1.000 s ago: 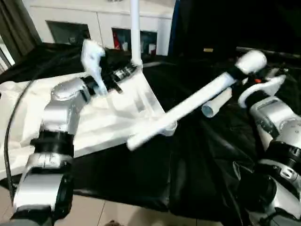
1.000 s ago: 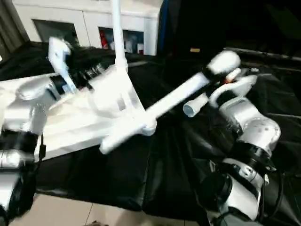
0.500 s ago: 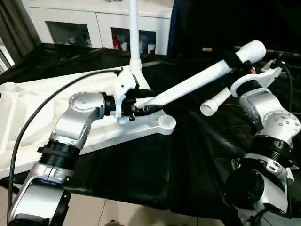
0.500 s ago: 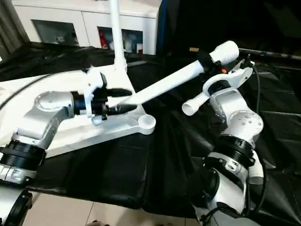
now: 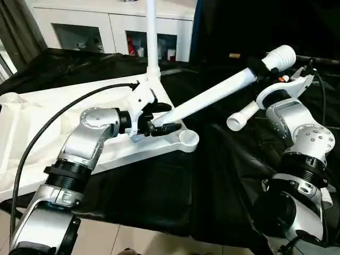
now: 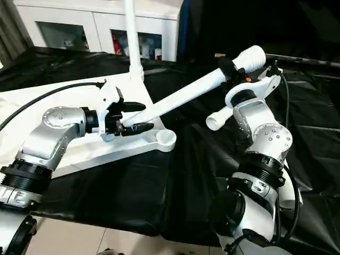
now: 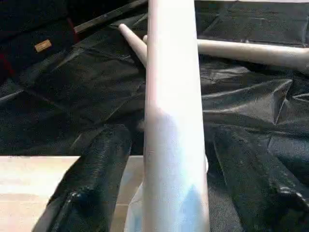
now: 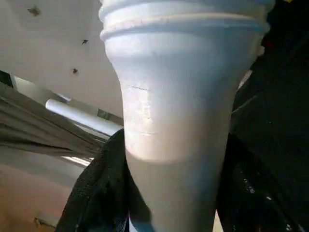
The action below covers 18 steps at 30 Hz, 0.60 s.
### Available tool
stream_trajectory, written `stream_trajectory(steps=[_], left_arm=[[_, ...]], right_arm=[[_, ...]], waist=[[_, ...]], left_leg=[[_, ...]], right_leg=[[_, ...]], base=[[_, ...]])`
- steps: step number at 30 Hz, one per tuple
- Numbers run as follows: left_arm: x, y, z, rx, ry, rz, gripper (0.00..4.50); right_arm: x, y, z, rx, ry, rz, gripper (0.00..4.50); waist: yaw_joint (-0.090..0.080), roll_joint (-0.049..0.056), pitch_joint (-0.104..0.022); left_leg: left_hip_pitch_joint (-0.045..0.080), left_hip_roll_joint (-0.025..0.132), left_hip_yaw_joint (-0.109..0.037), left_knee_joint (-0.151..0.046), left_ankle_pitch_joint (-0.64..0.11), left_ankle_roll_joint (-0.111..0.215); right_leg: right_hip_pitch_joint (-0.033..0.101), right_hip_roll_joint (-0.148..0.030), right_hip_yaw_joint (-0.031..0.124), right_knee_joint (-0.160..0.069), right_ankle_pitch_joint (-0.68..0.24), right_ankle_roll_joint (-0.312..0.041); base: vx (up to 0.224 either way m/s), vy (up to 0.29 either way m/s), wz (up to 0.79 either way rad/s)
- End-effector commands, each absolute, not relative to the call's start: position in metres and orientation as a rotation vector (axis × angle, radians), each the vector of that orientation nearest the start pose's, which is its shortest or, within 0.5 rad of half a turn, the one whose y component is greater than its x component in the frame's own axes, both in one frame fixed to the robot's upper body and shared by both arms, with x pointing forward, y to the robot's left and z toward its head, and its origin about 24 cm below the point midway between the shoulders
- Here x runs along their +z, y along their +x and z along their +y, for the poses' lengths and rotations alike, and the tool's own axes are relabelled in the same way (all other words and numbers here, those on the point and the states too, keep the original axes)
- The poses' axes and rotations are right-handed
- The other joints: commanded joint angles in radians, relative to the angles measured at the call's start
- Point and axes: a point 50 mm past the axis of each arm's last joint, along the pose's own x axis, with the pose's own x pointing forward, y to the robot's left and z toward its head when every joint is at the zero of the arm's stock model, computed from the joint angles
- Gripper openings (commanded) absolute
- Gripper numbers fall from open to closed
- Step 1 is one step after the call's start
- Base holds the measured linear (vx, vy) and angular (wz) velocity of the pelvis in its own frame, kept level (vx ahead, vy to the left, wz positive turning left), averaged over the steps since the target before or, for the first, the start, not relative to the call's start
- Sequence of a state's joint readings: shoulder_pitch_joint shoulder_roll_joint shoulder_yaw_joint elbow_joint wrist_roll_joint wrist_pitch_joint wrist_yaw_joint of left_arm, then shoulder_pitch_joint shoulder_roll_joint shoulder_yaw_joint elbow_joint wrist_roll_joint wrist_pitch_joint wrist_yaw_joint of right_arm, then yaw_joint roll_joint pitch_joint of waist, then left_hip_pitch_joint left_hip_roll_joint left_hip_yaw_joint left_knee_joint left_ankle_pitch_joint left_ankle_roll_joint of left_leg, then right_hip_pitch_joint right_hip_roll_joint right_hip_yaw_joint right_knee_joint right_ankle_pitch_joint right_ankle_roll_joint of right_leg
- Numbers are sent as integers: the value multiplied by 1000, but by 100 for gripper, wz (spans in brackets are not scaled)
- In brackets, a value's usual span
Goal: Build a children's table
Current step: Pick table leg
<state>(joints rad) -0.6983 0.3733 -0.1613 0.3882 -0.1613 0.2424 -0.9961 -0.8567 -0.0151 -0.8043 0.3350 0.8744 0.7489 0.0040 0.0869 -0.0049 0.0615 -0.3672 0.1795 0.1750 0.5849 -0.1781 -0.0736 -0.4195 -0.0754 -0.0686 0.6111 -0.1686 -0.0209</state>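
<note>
Holding leg near its wide end in right tool; left tool standing wide, straddling its narrow end beside tabletop socket. Likely light, stiff, slippery.

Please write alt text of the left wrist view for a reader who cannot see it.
A white tapered table leg runs up the middle between the left tool's two black fingers, which stand apart on either side of it without gripping. Behind it, two more white legs lie on a crinkled black cloth.
</note>
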Motion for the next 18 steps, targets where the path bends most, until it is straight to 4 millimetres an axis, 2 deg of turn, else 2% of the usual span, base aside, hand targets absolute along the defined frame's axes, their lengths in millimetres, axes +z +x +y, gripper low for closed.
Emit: stream_trajectory(steps=[1,10,16,17,18], left_arm=[[132,344,129,-1094,284,131,285],[125,347,133,-1052,327,171,202],[125,351,138,-1021,338,177,166],[126,351,138,-1025,337,175,160],[128,351,138,-1033,333,170,160]], right_arm=[[175,368,-191,235,1233,-12,187],[178,370,-189,244,1237,-14,186],[180,371,-188,250,1231,-12,186],[180,371,-188,249,1224,-11,221],[179,372,-189,242,1215,-12,221]], waist=[[0,3,-81],[0,-1,-81],[1,-1,-83],[0,-1,-82],[1,-1,-82]], left_leg=[[10,32,-3,-61,-106,-8],[8,30,-2,-60,-106,-6],[9,32,-2,-59,-88,0],[8,30,-2,-59,-87,2],[8,30,-1,-59,-88,3]], right_leg=[[67,-60,46,-59,-132,-182],[67,-60,47,-62,-162,-166],[68,-60,47,-57,-125,-175],[68,-59,47,-57,-123,-177],[68,-60,47,-58,-126,-177]], base=[[0,0,0],[0,0,0],[0,0,0],[0,0,0],[0,0,0]])
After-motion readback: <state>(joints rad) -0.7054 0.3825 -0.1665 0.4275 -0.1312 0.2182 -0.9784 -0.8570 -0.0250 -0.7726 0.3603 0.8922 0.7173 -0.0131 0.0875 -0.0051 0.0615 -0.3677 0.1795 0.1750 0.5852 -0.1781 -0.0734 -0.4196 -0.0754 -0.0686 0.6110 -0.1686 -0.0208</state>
